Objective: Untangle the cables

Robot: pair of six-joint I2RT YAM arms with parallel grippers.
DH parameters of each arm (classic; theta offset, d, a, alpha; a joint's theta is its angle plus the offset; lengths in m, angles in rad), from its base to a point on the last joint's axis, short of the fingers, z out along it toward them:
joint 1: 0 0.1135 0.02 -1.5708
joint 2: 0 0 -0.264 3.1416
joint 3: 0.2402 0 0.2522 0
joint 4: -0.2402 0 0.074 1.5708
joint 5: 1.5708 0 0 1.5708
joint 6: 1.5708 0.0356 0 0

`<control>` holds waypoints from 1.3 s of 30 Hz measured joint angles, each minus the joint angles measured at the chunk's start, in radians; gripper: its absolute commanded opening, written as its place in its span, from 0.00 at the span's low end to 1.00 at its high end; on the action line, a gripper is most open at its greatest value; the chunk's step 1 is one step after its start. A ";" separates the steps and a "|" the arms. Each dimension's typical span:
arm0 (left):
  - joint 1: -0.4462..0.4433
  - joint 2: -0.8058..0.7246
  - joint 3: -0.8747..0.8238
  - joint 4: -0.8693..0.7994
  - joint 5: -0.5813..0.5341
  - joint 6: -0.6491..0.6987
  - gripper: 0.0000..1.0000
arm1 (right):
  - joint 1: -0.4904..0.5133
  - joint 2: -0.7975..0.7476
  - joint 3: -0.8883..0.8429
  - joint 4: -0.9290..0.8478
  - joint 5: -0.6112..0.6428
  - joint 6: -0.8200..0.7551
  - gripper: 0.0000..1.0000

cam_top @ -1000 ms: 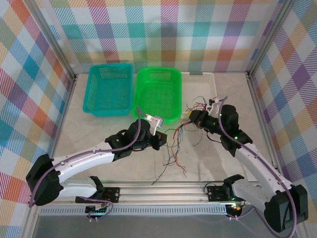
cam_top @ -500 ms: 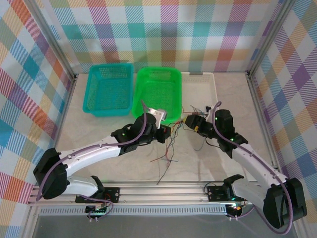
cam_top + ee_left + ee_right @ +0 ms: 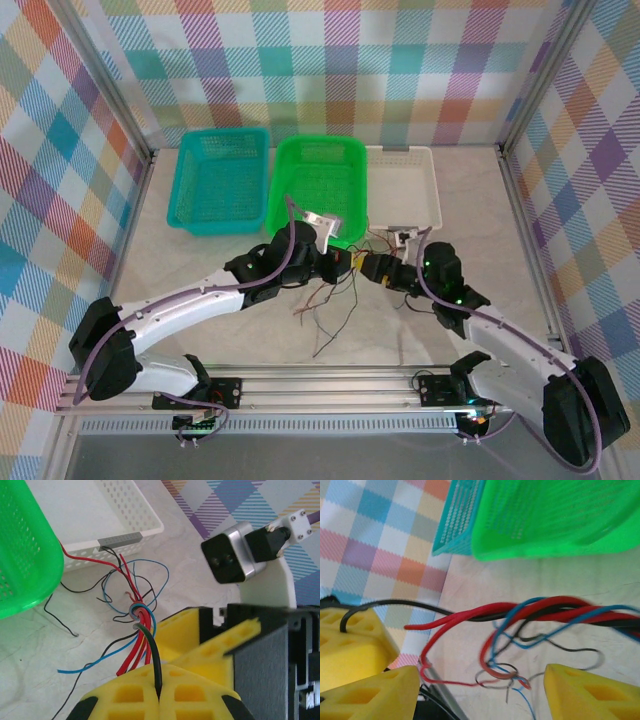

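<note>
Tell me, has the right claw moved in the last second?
Yes. The right gripper has slid left and toward the near edge, away from the white basket.

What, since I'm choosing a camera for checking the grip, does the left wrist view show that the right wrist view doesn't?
Left wrist, not right wrist: the white perforated plastic tray, the grey and black camera block on the right wrist, and the left gripper seen from behind, jaws shut on a black cable.
Right wrist, not left wrist: the teal mesh basket, and a look straight through the right gripper, jaws open.
Both: the green mesh plastic basket, the thin red, blue and black cables, and the pale marbled tabletop.
</note>
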 measured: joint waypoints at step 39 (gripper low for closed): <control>-0.087 -0.103 -0.065 0.138 0.080 -0.165 0.00 | 0.121 0.006 -0.053 0.259 0.346 0.058 0.34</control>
